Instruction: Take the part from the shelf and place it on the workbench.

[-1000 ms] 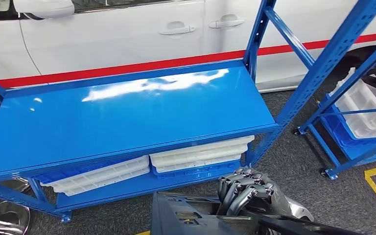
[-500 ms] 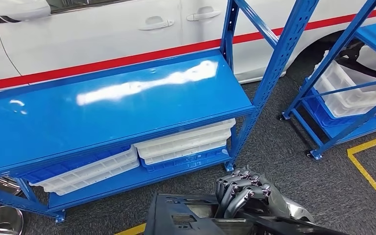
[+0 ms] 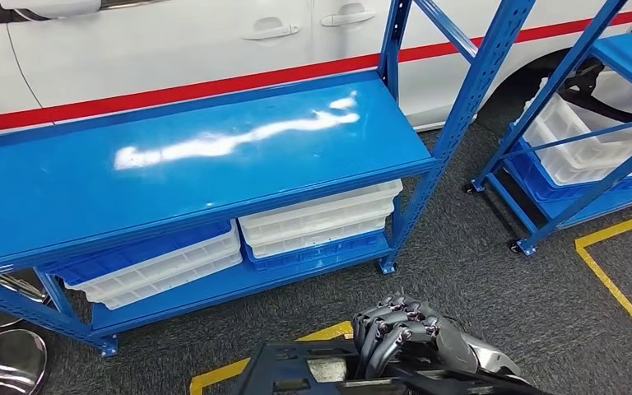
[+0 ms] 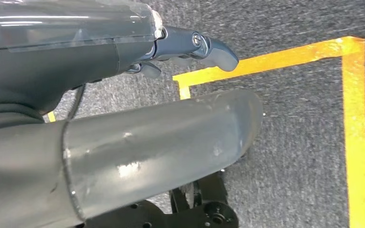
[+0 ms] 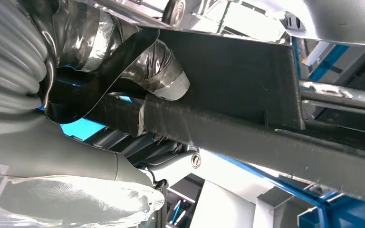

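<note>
A black, flat plastic part (image 3: 296, 374) with cut-outs sits at the bottom edge of the head view. My right hand (image 3: 399, 329) grips its right end, dark fingers curled over the top edge. In the right wrist view the part (image 5: 247, 85) is a long dark panel, with the tape-wrapped thumb (image 5: 164, 71) pressed against it. The blue shelf (image 3: 197, 164) stands ahead across the carpet, its top board bare and glossy. My left hand (image 4: 204, 47) hangs above the grey floor, its thumb sticking out and nothing in it.
White trays (image 3: 321, 218) lie on blue crates on the shelf's lower level. A second blue rack (image 3: 576, 156) with white bins stands at the right. A white car (image 3: 173, 49) is behind the shelf. Yellow floor tape (image 3: 617, 271) marks the carpet. A metal stool (image 3: 4, 358) is at the lower left.
The whole picture has shifted: the camera has drawn back from the shelf, so more carpet and yellow tape show. My right hand still grips the black part.
</note>
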